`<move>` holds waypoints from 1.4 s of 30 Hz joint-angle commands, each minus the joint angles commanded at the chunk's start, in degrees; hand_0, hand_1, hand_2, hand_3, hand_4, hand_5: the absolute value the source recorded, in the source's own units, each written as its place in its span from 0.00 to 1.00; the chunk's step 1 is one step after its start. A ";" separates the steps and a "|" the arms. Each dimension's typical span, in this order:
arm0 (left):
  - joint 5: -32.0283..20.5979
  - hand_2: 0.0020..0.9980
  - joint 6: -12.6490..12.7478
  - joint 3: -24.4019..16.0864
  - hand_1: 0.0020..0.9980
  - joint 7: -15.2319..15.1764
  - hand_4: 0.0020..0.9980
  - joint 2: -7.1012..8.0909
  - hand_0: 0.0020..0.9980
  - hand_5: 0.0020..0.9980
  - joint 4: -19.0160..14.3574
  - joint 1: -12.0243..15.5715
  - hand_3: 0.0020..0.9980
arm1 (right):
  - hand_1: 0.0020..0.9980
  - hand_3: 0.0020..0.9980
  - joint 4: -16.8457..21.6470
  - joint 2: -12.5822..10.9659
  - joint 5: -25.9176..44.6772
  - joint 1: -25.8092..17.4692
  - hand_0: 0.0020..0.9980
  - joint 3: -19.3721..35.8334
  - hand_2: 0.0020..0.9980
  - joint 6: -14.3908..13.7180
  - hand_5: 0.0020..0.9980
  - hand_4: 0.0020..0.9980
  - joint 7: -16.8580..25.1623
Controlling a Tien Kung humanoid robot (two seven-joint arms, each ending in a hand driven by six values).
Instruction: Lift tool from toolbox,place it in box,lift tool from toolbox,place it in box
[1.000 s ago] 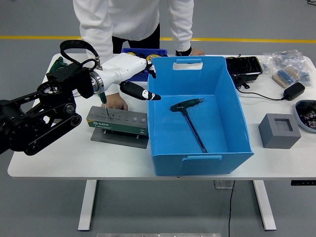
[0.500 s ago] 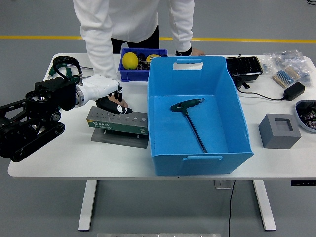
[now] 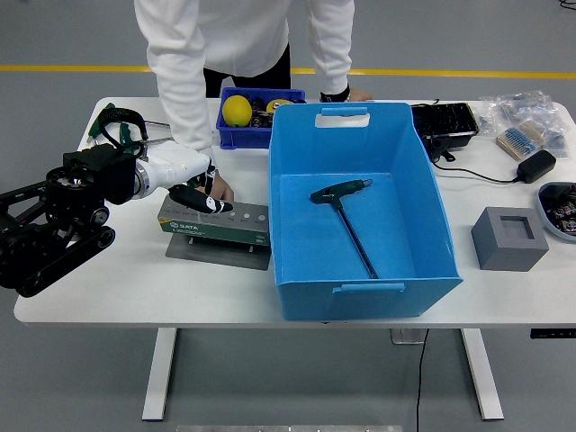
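At the left of the frame the robot's black left arm (image 3: 49,225) reaches in over the white table (image 3: 108,288), ending in a white left hand (image 3: 180,175) whose dark-tipped fingers (image 3: 209,203) hang loosely curled over the left end of the toolbox (image 3: 216,225); they appear to pinch nothing, though whether they touch the toolbox top cannot be told. The toolbox is a grey-green block with a row of holes along its top, standing on a flat grey plate (image 3: 219,253) left of center. Just right of it sits the large blue box (image 3: 360,211), and 1 T-handle tool (image 3: 346,216) lies on its floor, dark green handle toward the top of the frame and thin shaft slanting down to the right. A person in a white top stands at the top of the frame; 1 person's hand (image 3: 219,189) rests on the table just behind the toolbox, beside the robot's fingers, and the other rests near the upper rim of the blue box. A small blue bin (image 3: 256,135) holding a yellow ball (image 3: 237,111) sits behind the toolbox. At the right of the frame are a grey block (image 3: 508,238) with a square recess, a black tray (image 3: 444,121) and a black adapter (image 3: 535,166).
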 joint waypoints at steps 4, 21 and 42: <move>0.33 0.56 -0.26 0.16 0.62 0.07 0.84 -0.02 0.71 0.94 0.15 -0.11 0.42 | 0.67 0.56 0.01 0.00 0.03 -0.02 0.70 -0.02 0.73 -0.01 0.69 0.80 0.01; 3.09 0.45 0.92 1.45 0.51 -0.14 0.84 -0.56 0.72 0.94 2.35 -0.60 0.38 | 0.67 0.56 0.03 0.12 -0.13 -0.32 0.70 0.13 0.73 -0.09 0.69 0.79 -0.07; 2.67 0.22 1.36 1.78 0.26 -0.71 0.85 -0.50 0.69 0.96 3.21 -0.77 0.19 | 0.67 0.56 0.01 0.23 0.16 -0.29 0.70 0.00 0.73 -0.12 0.69 0.79 -0.04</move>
